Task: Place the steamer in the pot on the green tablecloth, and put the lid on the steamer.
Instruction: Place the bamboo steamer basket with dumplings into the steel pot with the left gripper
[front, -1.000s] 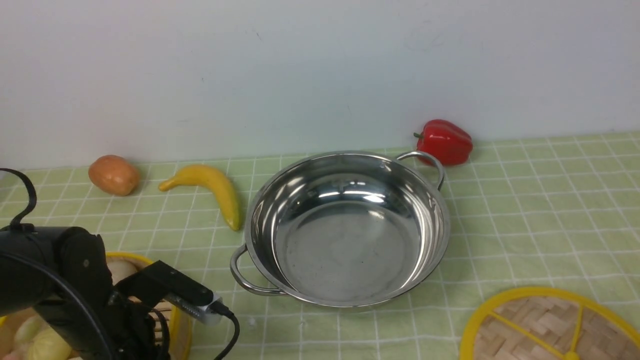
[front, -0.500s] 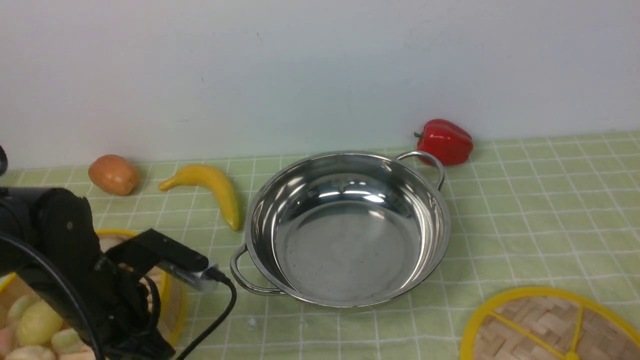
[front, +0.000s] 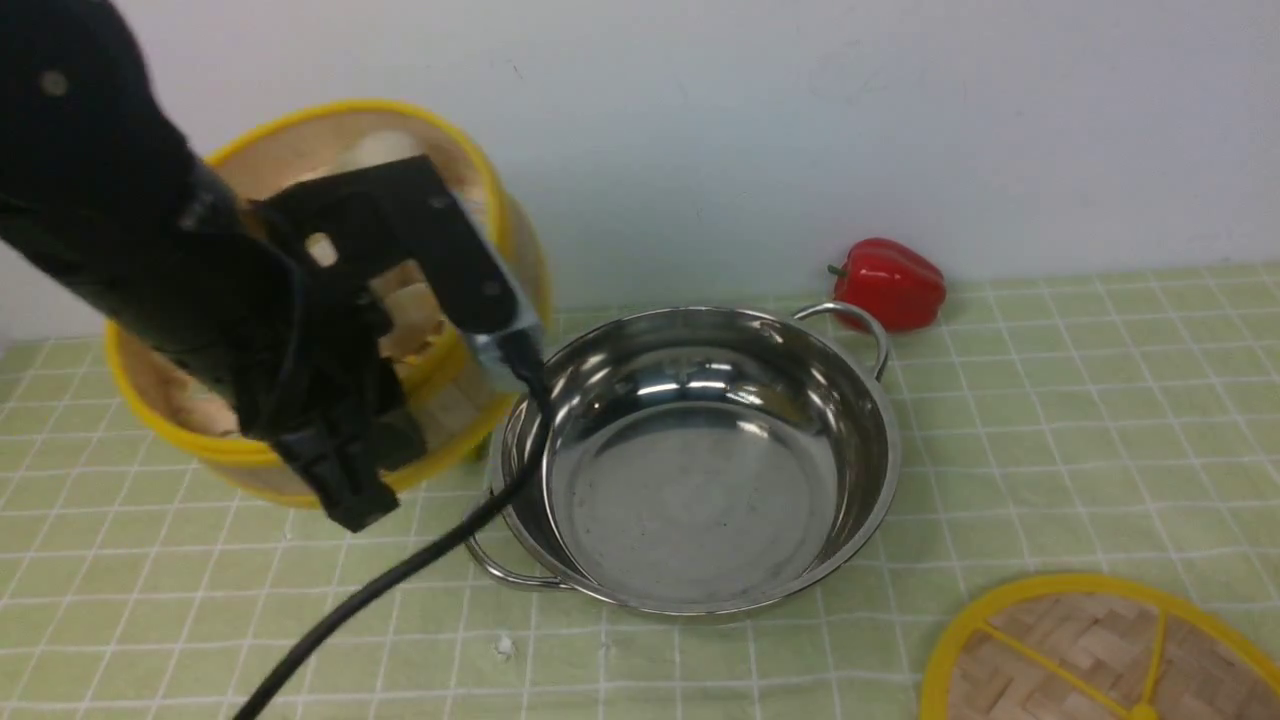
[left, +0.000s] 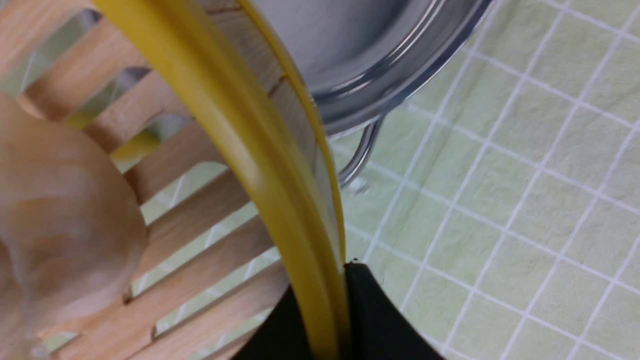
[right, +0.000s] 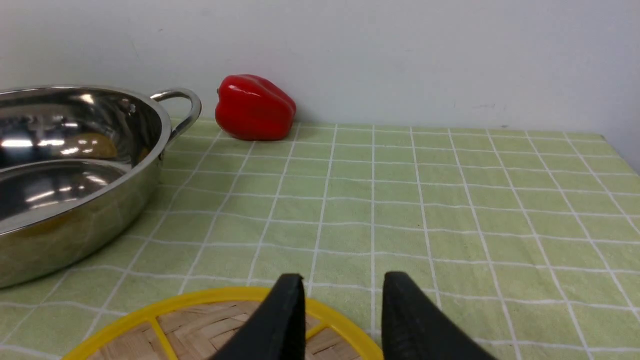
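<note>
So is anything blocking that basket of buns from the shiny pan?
Nothing visible does. The left gripper holds the steamer by its rim in the air just left of the pot, and the pot is empty. The red pepper sits behind the pot and the lid lies front right, both off that path.
</note>
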